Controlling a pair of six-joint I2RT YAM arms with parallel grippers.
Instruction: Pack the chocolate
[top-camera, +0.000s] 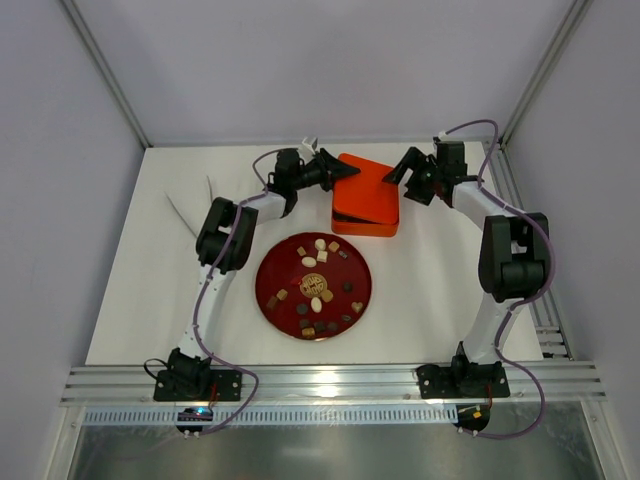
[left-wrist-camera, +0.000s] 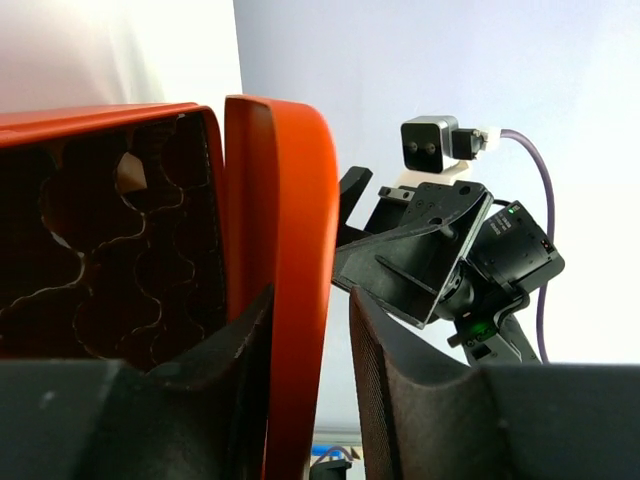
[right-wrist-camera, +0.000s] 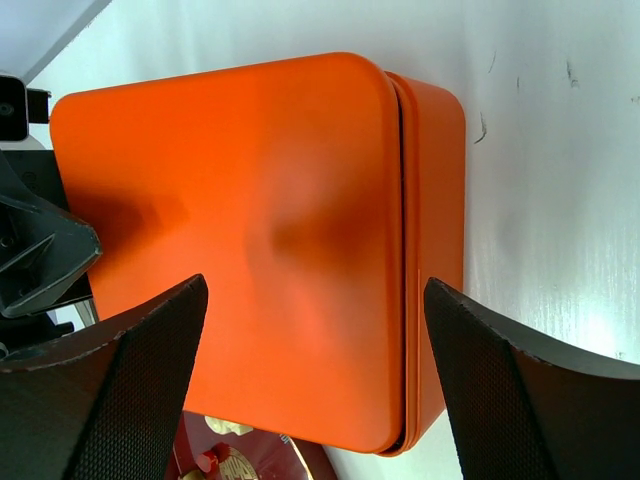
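The chocolate (top-camera: 318, 285), several small brown, tan and cream pieces, lies on the round dark-red plate (top-camera: 268, 300). The orange box (top-camera: 365, 195) stands behind the plate. My left gripper (top-camera: 345, 172) is at the box's left edge. In the left wrist view its jaws (left-wrist-camera: 312, 300) straddle the raised lid rim (left-wrist-camera: 285, 230): one finger touches it, and a gap shows to the other. The brown insert (left-wrist-camera: 110, 250) shows under the lid. My right gripper (top-camera: 395, 172) is wide open and empty over the lid (right-wrist-camera: 260, 220), near the box's right side (right-wrist-camera: 315, 290).
The plate sits at the table's middle, in front of the box, and its edge with a few sweets (right-wrist-camera: 225, 460) shows below the box. The two grippers face each other across the box. White walls close the back and sides.
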